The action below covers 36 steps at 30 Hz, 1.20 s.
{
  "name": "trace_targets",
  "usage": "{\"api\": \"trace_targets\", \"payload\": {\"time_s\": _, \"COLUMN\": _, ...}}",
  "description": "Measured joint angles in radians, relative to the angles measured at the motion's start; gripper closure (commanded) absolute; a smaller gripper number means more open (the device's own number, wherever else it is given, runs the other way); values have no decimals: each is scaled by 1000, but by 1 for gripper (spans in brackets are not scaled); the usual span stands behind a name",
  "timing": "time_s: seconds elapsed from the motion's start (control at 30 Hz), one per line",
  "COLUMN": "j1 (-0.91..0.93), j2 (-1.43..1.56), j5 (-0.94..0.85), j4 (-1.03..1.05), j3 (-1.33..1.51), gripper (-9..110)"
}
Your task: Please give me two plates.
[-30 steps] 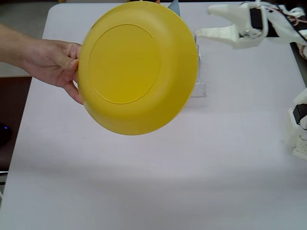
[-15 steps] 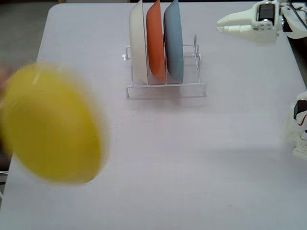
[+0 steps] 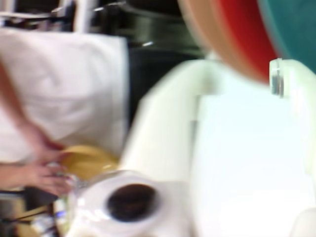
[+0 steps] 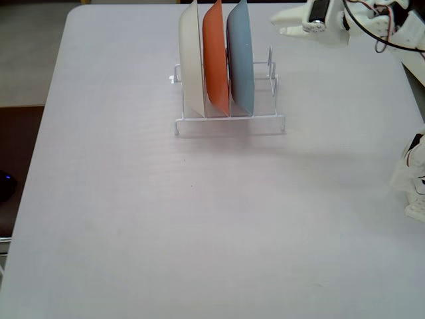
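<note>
The light blue plate (image 4: 240,56) stands on edge in the third slot from the left of a white wire rack (image 4: 229,123). In the blurred wrist view it fills the top right corner (image 3: 291,24). The yellow plate (image 3: 89,160) shows only in the wrist view, low on the left, held by a person's hand (image 3: 42,173) beyond the table. My gripper (image 4: 280,25) hovers at the table's far right, right of the rack, pointing toward it. In the wrist view the gripper (image 3: 242,98) looks open, with bare table between its fingers and nothing held.
An orange plate (image 4: 214,56) and a cream-white plate (image 4: 191,60) stand in the rack left of the blue one. The orange plate (image 3: 242,34) also shows in the wrist view. The arm's white base (image 4: 415,173) sits at the right edge of the table (image 4: 199,226).
The hand carried the yellow plate away to the left and out of the fixed view. My gripper moved left toward the rack.
</note>
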Motion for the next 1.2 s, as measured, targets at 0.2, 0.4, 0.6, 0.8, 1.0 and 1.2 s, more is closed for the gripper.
{"api": "trace_targets", "payload": {"time_s": 0.2, "j1": 21, "j2": -158, "j5": -104, "j4": 0, "j3": -123, "gripper": 67}}
{"api": "trace_targets", "payload": {"time_s": 0.4, "j1": 23, "j2": -331, "j5": -167, "j4": 0, "j3": -275, "gripper": 67}}
{"api": "trace_targets", "payload": {"time_s": 0.6, "j1": 23, "j2": -466, "j5": -178, "j4": 0, "j3": -416, "gripper": 73}}
{"api": "trace_targets", "payload": {"time_s": 0.8, "j1": 23, "j2": -517, "j5": -137, "j4": 0, "j3": -457, "gripper": 81}}
{"api": "trace_targets", "payload": {"time_s": 1.0, "j1": 23, "j2": -532, "j5": -94, "j4": 0, "j3": -457, "gripper": 102}}
{"api": "trace_targets", "payload": {"time_s": 1.2, "j1": 23, "j2": -551, "j5": -72, "j4": 11, "j3": -557, "gripper": 102}}
